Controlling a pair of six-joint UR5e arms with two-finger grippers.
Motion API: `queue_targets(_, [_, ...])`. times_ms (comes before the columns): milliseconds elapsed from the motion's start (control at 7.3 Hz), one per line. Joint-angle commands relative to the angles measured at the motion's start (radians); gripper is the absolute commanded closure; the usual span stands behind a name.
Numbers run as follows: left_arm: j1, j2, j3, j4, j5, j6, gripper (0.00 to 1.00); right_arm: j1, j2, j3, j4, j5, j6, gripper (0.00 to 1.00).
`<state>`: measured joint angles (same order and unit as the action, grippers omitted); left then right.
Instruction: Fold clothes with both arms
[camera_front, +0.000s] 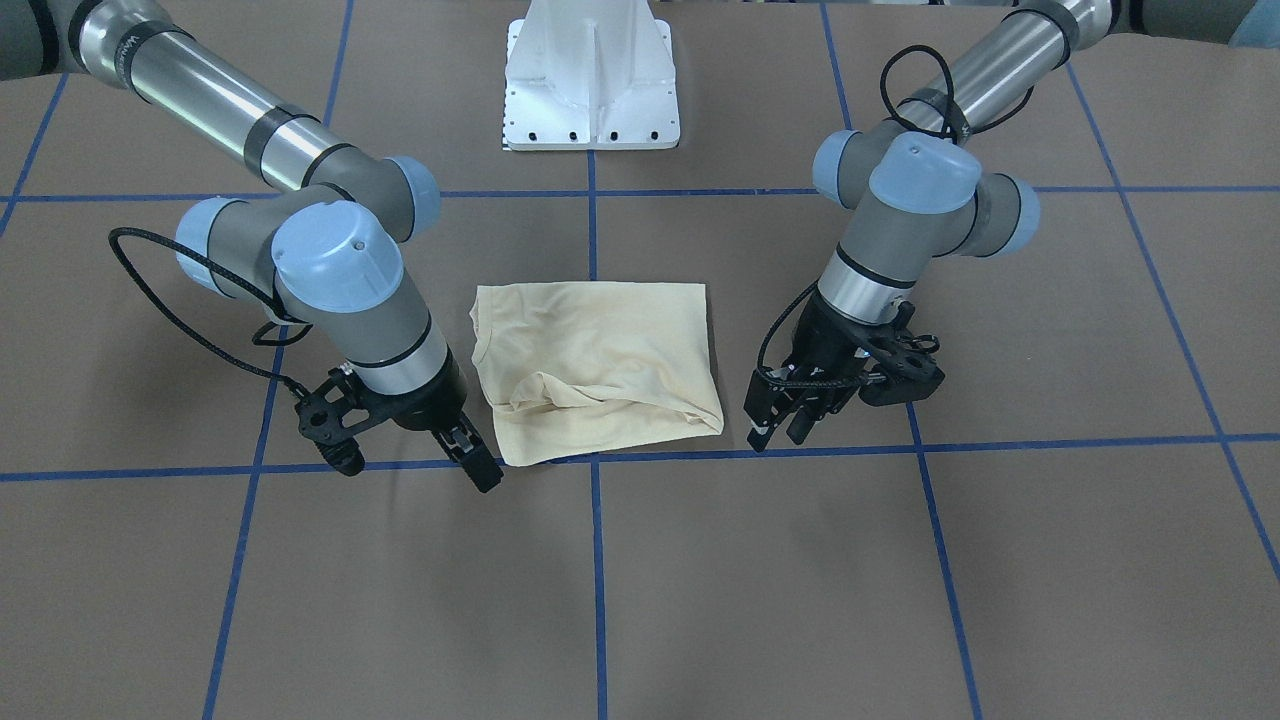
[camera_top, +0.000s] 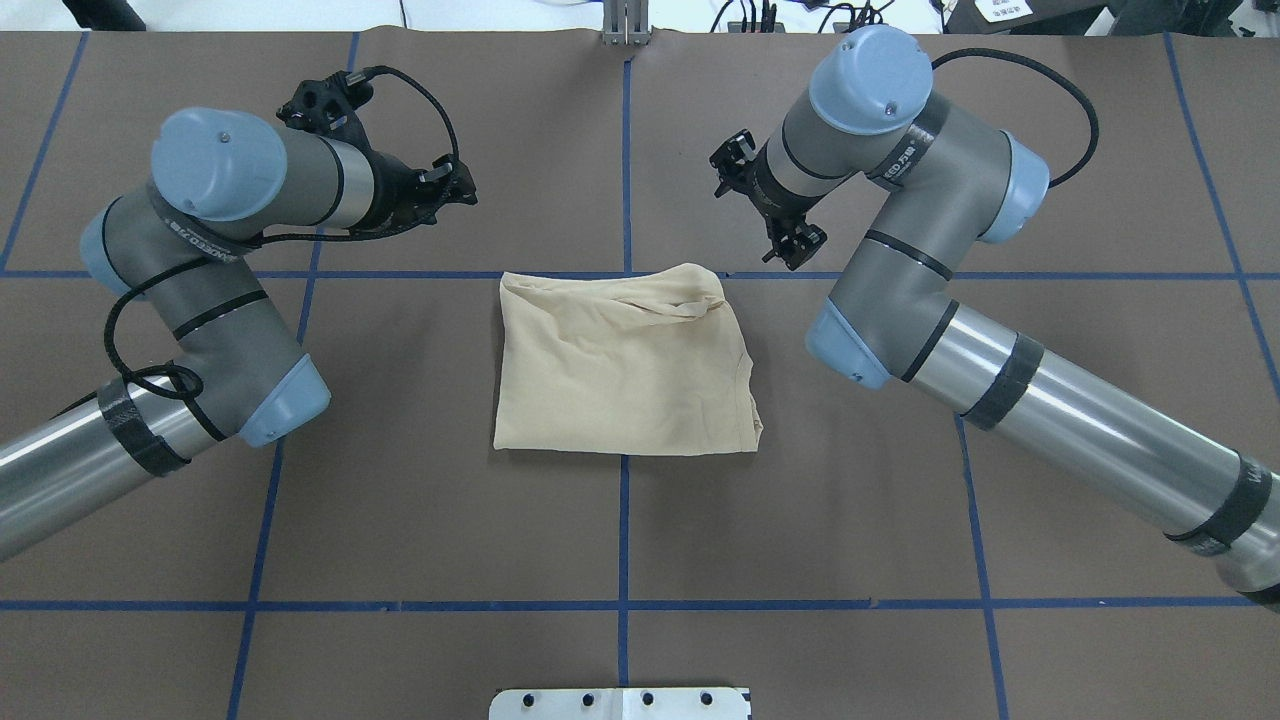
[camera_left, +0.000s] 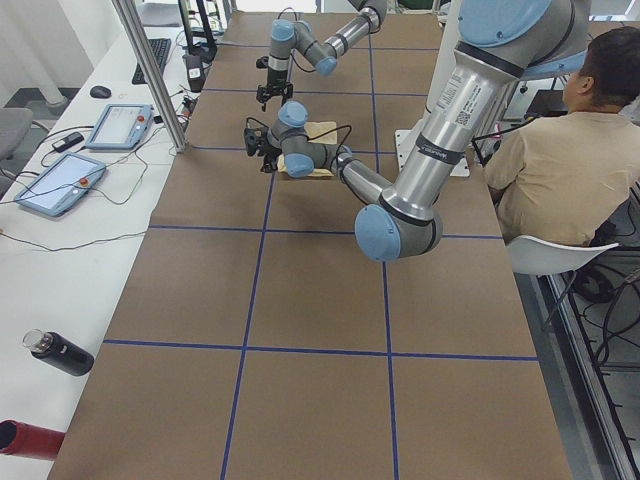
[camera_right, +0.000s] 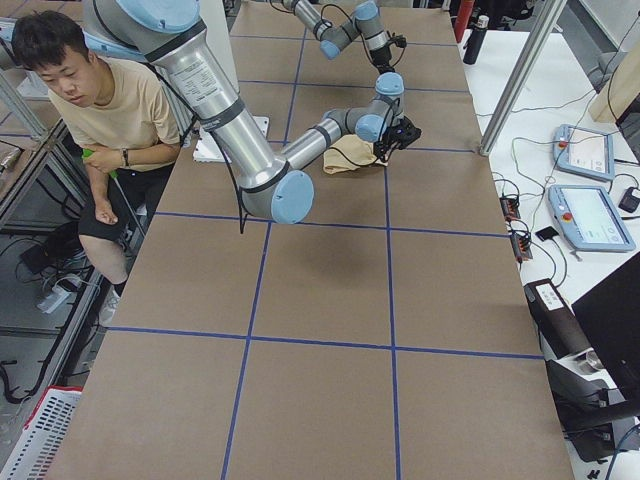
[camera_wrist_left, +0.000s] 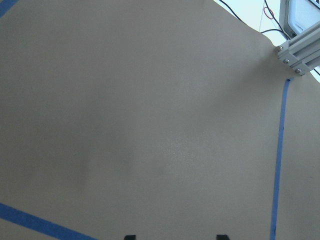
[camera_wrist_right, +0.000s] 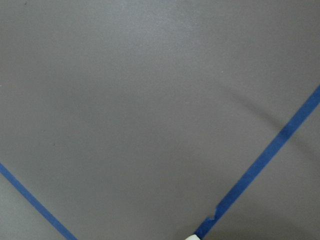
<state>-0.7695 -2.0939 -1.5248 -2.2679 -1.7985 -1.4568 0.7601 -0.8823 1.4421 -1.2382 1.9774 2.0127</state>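
The left gripper (camera_front: 778, 434) stood spread at centre right, the right gripper's (camera_front: 482, 468) jaws wide open; I feared either snagging one layer of the T-shirt (camera_front: 600, 350) at its bunched lower ridge, unfolding it.

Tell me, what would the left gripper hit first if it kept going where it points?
Probably the bare table. The left gripper tilts down beside the shirt, and its wrist view shows mainly brown table and blue tape ahead. The shirt seems off that line, though depth is unclear.
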Motion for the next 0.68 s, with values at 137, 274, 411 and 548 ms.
queue_targets(137, [-0.083, 0.075, -0.057, 0.002, -0.088, 0.139, 0.49, -0.103, -0.007, 0.113, -0.064, -0.034, 0.012, 0.19])
queue_targets(274, [-0.108, 0.107, -0.078, 0.002, -0.11, 0.189, 0.5, -0.128, -0.007, 0.138, -0.096, -0.066, 0.023, 0.99])
queue_targets(411, [-0.125, 0.145, -0.113, 0.002, -0.131, 0.216, 0.5, -0.178, -0.006, 0.139, -0.099, -0.092, 0.017, 1.0])
queue_targets(548, [-0.135, 0.155, -0.121, 0.002, -0.146, 0.216, 0.5, -0.195, 0.005, 0.139, -0.101, -0.11, 0.015, 1.0])
